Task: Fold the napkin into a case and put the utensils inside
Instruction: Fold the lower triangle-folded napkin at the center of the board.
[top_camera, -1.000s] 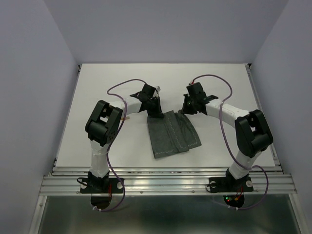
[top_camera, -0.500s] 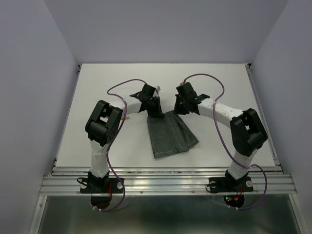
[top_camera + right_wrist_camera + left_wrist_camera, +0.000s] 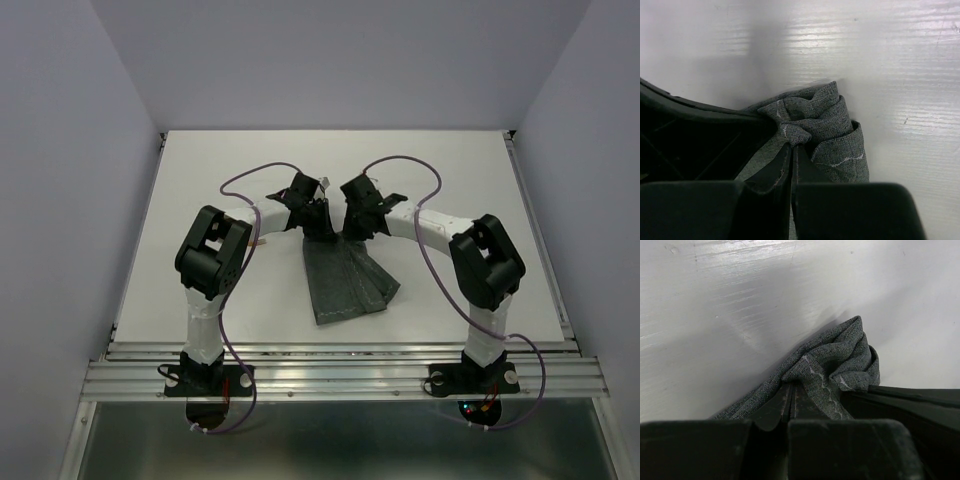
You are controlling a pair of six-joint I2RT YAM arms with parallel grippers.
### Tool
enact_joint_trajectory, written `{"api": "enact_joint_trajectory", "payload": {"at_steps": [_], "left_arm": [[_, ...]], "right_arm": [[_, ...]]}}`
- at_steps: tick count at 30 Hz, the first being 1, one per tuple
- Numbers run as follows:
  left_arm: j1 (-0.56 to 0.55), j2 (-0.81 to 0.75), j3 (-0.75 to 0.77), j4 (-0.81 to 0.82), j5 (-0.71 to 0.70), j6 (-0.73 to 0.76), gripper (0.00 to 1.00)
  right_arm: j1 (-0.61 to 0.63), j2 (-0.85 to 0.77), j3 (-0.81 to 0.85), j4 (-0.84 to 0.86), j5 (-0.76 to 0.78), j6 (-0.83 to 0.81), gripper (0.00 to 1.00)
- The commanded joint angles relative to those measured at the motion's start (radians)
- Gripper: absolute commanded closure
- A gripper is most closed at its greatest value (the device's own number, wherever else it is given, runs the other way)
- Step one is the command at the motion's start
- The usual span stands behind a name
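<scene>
The dark grey-green napkin (image 3: 345, 280) lies in the middle of the white table, partly folded, narrow and bunched at its far end. My left gripper (image 3: 326, 236) is shut on the far left corner of the napkin (image 3: 832, 372). My right gripper (image 3: 352, 234) is shut on the far right corner of the napkin (image 3: 827, 125), close beside the left one. Light stitching runs along the hem in both wrist views. Part of the gold utensils shows beside the left arm, left of the napkin.
The white table (image 3: 200, 180) has raised rails at its left and right edges and a metal rail along the near edge (image 3: 340, 375). Purple cables loop over both arms. Grey walls close in the sides.
My right gripper has moved left with its corner of the napkin, toward the left gripper. The napkin's right side has folded inward and narrowed. The left arm has stayed in place.
</scene>
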Motion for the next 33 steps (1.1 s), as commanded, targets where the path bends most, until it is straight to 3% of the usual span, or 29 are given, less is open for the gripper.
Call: {"api": "enact_joint_trajectory", "payload": {"at_steps": [1,14,26,33], "left_arm": [[-0.001,-0.006,-0.025,0.004,0.010,0.008,1.00],[-0.004,-0.017,-0.042,0.014,0.019,0.005,1.00],[-0.013,-0.118,-0.128,0.046,0.007,-0.032,1.00],[-0.041,-0.248,-0.264,0.130,-0.004,-0.122,0.76]], "right_arm": [[0.011,0.020,0.046,0.001,0.042,0.064,0.99],[0.048,0.064,0.056,-0.017,0.095,0.155,0.99],[0.048,0.132,0.084,-0.086,0.132,0.253,0.99],[0.048,0.143,0.095,-0.112,0.134,0.286,0.99]]}}
